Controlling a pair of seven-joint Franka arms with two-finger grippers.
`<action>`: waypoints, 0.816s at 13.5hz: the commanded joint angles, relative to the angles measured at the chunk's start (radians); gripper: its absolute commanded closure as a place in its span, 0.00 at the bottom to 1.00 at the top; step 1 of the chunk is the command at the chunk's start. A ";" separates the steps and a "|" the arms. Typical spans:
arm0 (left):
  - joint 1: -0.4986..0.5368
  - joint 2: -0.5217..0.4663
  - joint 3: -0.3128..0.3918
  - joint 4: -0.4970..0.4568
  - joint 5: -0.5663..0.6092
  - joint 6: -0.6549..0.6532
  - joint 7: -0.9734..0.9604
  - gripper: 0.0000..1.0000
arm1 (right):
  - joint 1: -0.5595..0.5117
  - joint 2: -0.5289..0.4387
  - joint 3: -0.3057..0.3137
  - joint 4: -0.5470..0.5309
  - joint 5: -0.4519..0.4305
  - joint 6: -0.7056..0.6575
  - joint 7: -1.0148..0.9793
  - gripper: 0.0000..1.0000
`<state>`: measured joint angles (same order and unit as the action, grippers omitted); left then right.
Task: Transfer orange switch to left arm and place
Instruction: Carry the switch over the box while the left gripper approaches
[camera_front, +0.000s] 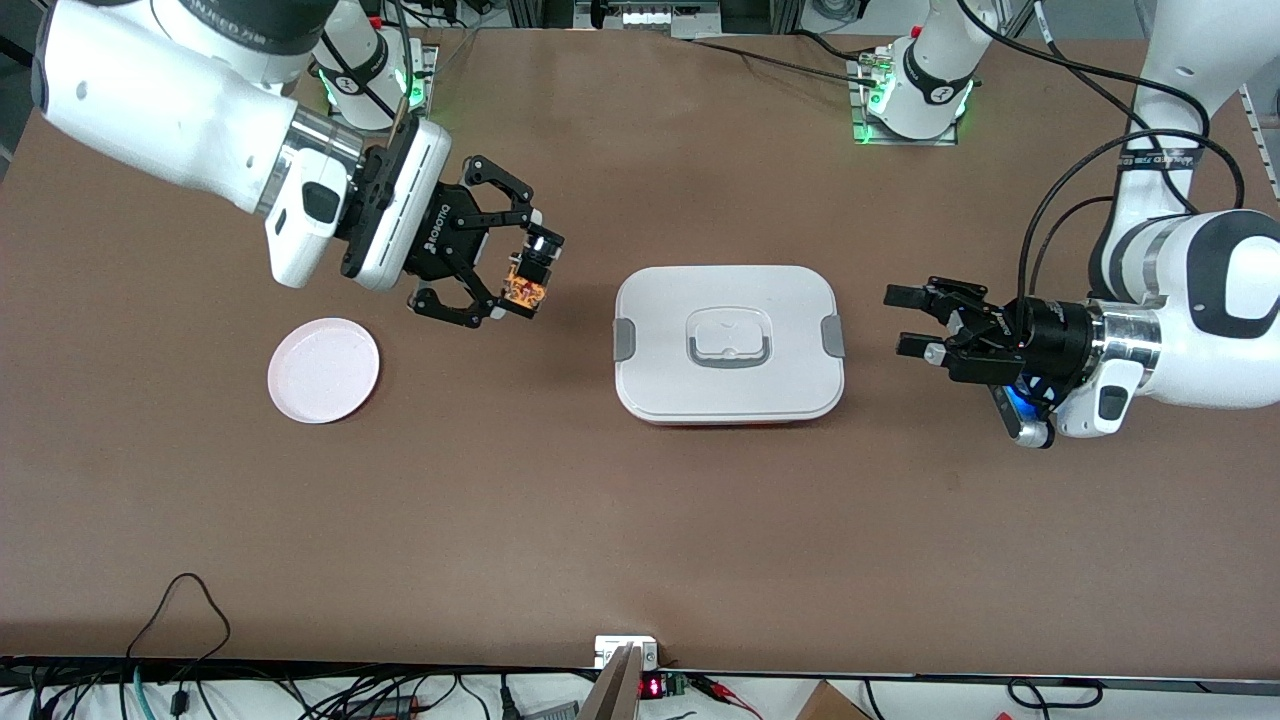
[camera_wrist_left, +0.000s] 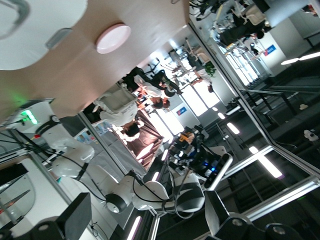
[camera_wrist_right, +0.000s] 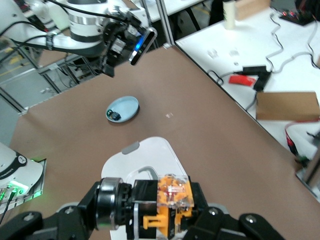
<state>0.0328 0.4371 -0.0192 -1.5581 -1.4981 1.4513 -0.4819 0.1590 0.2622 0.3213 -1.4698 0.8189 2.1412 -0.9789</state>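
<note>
R gripper (camera_front: 527, 268) clenched on orange switch (camera_front: 527, 287), up in air at box's (camera_front: 728, 400) 9 o'clock, over bare table (camera_front: 640, 540). L gripper (camera_front: 907, 322) released, moves at box's 3 o'clock.

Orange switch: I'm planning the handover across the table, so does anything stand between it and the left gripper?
Yes. The white box sits on the table directly between them. The right gripper holds the orange switch in the air at the box's right-arm end; the left gripper, open, hovers at the box's other end.
</note>
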 joint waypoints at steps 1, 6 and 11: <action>-0.049 -0.040 -0.001 -0.010 -0.036 0.085 0.052 0.00 | -0.007 0.022 0.005 0.000 0.162 0.006 -0.218 0.91; -0.181 -0.089 -0.001 -0.008 -0.036 0.337 0.217 0.00 | 0.004 0.118 0.005 -0.001 0.467 -0.003 -0.652 0.91; -0.278 -0.078 -0.002 -0.010 -0.059 0.457 0.322 0.00 | 0.056 0.180 0.005 0.003 0.697 0.003 -0.857 0.91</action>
<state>-0.2164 0.3621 -0.0298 -1.5521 -1.5166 1.8801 -0.2144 0.1970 0.4328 0.3239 -1.4789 1.4509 2.1389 -1.7964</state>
